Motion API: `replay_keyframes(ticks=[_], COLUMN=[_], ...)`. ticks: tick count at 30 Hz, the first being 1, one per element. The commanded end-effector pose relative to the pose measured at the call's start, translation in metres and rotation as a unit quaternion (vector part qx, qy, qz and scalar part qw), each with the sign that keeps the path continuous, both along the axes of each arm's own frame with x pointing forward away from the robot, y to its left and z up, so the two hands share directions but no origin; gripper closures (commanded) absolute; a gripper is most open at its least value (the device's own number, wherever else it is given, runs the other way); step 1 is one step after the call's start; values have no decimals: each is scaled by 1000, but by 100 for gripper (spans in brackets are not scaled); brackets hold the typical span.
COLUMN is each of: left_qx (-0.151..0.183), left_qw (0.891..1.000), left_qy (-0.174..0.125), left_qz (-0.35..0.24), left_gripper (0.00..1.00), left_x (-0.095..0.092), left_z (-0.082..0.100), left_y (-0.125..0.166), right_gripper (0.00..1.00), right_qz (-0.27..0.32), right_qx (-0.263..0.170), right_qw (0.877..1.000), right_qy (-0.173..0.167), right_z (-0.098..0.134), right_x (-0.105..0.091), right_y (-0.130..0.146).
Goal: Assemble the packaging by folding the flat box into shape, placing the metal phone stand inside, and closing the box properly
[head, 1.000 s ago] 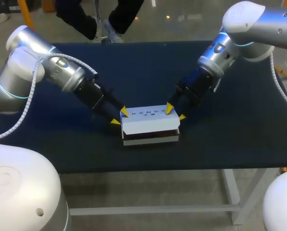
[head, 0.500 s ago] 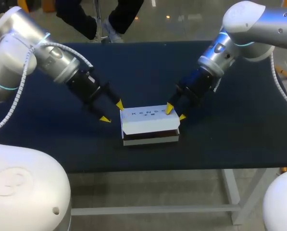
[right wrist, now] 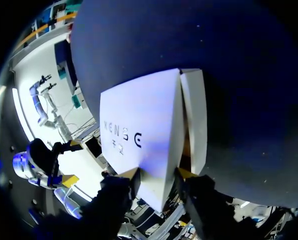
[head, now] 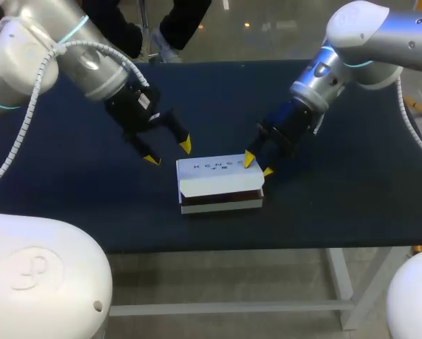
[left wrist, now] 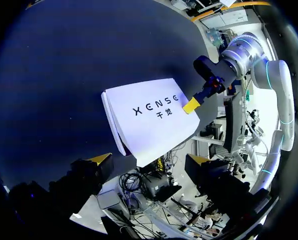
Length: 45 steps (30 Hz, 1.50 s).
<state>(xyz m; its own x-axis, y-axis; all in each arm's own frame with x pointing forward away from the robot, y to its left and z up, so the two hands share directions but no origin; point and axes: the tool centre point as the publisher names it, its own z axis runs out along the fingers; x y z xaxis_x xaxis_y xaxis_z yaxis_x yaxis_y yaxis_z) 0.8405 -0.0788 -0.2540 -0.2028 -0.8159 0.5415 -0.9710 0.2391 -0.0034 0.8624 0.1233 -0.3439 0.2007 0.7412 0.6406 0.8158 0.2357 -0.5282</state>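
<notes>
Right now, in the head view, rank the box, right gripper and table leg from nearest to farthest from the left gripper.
1. box, just to the right of the left gripper.
2. right gripper, at the box's far right end.
3. table leg, down at the front right.

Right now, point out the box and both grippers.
box (head: 214, 168), head view, white lid top.
left gripper (head: 169, 152), head view, between its yellow tips.
right gripper (head: 259, 166), head view, between its yellow tips.
</notes>
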Motion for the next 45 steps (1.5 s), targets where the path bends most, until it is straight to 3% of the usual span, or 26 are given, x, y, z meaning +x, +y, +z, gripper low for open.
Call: replay_keyframes(ticks=[1, 5, 8, 9, 26, 28, 29, 30, 32, 33, 35, 36, 38, 41, 43, 45], left_qx=[68, 78, 90, 98, 98, 122, 118, 123, 121, 126, 125, 135, 140, 144, 145, 154], left_qw=[992, 980, 969, 963, 963, 949, 949, 940, 932, 920, 911, 900, 891, 866, 843, 835], left_qy=[-84, -145, -167, -167, -167, -197, -197, -212, -225, -240, -247, -262, -272, -299, -317, -313], left_qz=[-59, -109, -158, -185, -185, -216, -217, -239, -259, -282, -307, -322, -335, -374, -409, -426], left_gripper=[0, 0, 0, 0, 0, 0, 0, 0, 0, 0, 0, 0, 0, 0, 0, 0], left_x=[-5, -9, -14, -15, -15, -18, -18, -18, -18, -19, -20, -20, -20, -21, -21, -19], left_z=[9, 14, 16, 18, 18, 13, 12, 11, 9, 7, 5, 3, 0, -5, -10, -13], left_y=[-9, -12, -14, -14, -14, -16, -16, -16, -16, -16, -17, -18, -21, -24, -26, -29], right_gripper=[51, 50, 51, 51, 52, 52, 52, 52, 52, 52, 52, 52, 52, 52, 52, 52], right_qz=[0, 0, 0, 0, -1, -1, -1, -1, -1, -1, -1, -1, -1, -1, -1, -1], right_qx=[1, 1, 1, 0, 0, 0, 0, 0, 0, 0, 0, 0, 0, 0, 0, 0], right_qw=[1000, 1000, 1000, 1000, 1000, 1000, 1000, 1000, 1000, 1000, 1000, 1000, 1000, 1000, 1000, 1000], right_qy=[2, 3, 2, 2, 2, 2, 2, 2, 2, 2, 2, 2, 2, 2, 2, 2], right_z=[-1, -1, -1, 0, -1, -1, -1, -1, -1, -1, -1, -1, -1, -1, -1, -1], right_x=[3, 3, 3, 3, 2, 2, 2, 2, 2, 2, 2, 2, 2, 2, 2, 2], right_y=[0, -1, 0, 0, -1, -1, -1, -1, -1, -1, -1, -1, -1, -1, -1, -1])
